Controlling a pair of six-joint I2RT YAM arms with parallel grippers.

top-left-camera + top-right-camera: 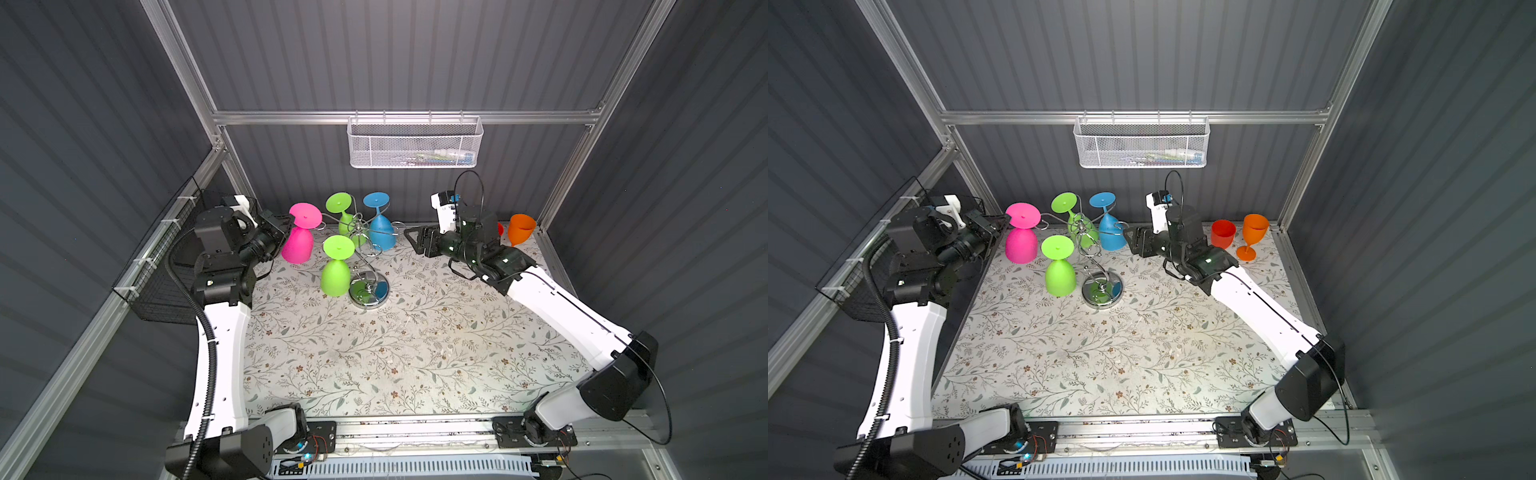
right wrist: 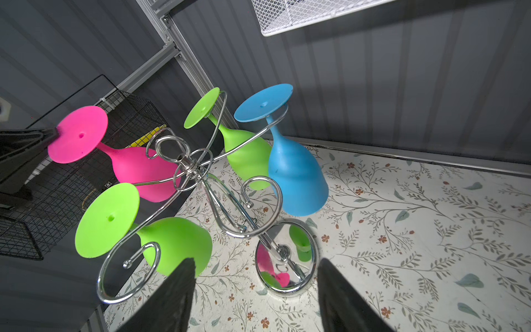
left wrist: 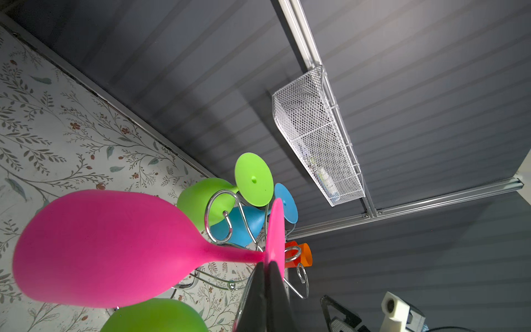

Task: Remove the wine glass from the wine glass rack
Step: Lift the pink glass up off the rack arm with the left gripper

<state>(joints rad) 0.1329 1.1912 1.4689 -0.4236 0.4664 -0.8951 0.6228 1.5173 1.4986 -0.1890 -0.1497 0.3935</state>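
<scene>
L fingers (image 3: 254, 304) pinch foot of pink glass (image 3: 100, 247), maybe clear of rack (image 2: 188, 168); R fingers (image 2: 172, 301) wide, empty.

Left claw (image 3: 265, 267) at six o'clock, both dark fingers pinched flat on the rim of the foot of the pink wine glass (image 3: 100, 247), whose bowl fills the eight o'clock sector over the floral counter (image 3: 57, 129). Chrome scrolls of the wine glass rack (image 3: 218, 218) curl just behind the pink stem, with a green glass (image 3: 253, 179) and a blue glass (image 3: 247, 227) beyond them. A second green bowl (image 3: 155, 317) shows at seven o'clock, and a white mesh basket (image 3: 313, 135) hangs at one o'clock.
</scene>
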